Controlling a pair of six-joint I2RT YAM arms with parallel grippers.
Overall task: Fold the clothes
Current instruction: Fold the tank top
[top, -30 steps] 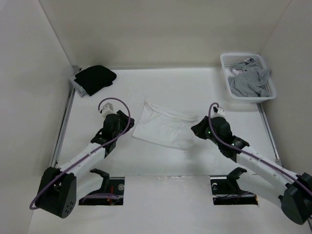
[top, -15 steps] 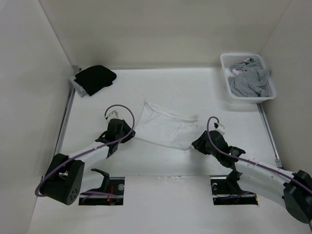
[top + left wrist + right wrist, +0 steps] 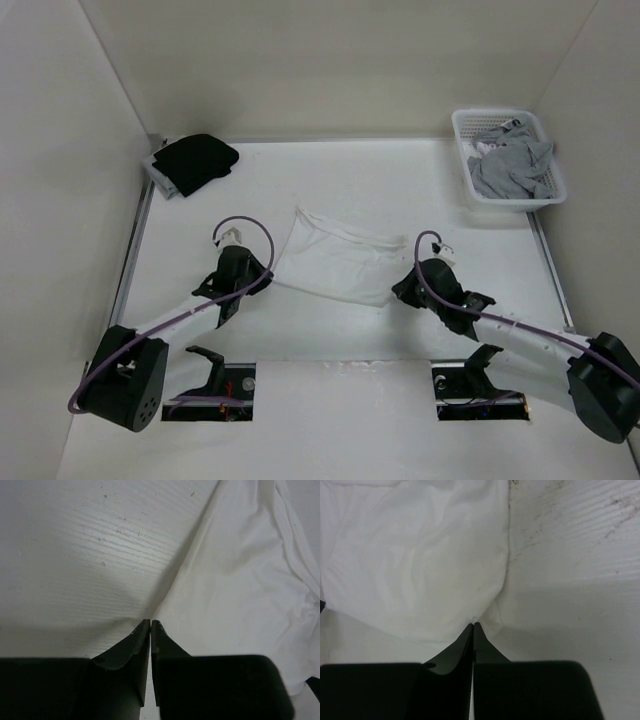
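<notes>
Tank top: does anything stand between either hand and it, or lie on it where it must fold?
Nothing visible. The left hand and right hand are each shut on a near corner of the tank top, whose surface is bare. The black garment and basket sit apart at the back.

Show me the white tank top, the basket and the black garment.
white tank top (image 3: 335, 262): top external view, middle of the fabric
basket (image 3: 490, 118): top external view, far wall
black garment (image 3: 195, 163): top external view, centre of the pile
</notes>
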